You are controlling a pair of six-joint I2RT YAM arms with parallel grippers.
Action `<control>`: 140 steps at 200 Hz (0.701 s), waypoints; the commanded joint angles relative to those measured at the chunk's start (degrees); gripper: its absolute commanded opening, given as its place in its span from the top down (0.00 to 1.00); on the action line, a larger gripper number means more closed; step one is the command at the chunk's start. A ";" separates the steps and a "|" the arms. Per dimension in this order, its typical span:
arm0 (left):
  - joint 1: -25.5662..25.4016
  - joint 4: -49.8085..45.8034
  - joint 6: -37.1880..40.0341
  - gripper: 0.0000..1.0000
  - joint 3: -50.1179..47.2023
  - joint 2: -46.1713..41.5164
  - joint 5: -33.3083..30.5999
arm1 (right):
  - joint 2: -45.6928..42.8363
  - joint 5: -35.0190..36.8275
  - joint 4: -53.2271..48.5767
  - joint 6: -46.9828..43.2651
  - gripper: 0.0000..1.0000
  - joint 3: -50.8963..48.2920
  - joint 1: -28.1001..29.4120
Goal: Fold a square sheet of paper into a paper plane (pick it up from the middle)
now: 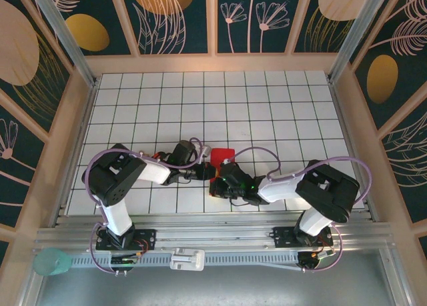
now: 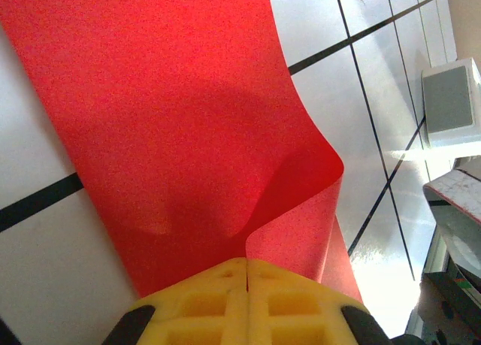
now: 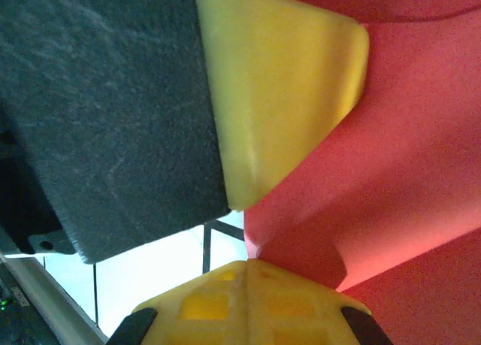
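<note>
The square sheet of paper [image 1: 225,155] is bright red and sits bunched between the two wrists at the middle of the table's near half. In the left wrist view the paper [image 2: 165,119] lies on the tiles, with its near right edge curled up into a fold. My left gripper [image 2: 246,264] is shut on that fold. In the right wrist view my right gripper [image 3: 248,266] is shut on a creased corner of the red paper [image 3: 391,172]. The left gripper's yellow finger [image 3: 285,82] hangs just above it. Both grippers [image 1: 212,173] meet tip to tip.
The white gridded table [image 1: 267,106] stretches away behind the arms, boxed in by wooden walls [image 1: 213,63]. A metal rail [image 1: 213,236] runs along the near edge. A teal object [image 1: 53,261] sits at the near left. A grey-and-white box [image 2: 451,101] stands left of the paper.
</note>
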 commanded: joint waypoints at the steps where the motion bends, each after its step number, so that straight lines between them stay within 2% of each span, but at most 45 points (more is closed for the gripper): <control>1: -0.31 -5.83 0.68 1.00 -0.51 4.43 -4.26 | 1.05 1.65 0.96 -0.68 0.96 1.46 0.22; 91: -0.35 -7.04 1.05 1.00 -0.09 3.75 -5.04 | 1.83 1.06 -0.27 -0.67 0.96 0.55 -0.04; 140: -0.32 -8.57 1.85 1.00 0.34 4.27 -6.55 | 1.17 0.07 -1.63 0.94 0.97 -0.95 1.80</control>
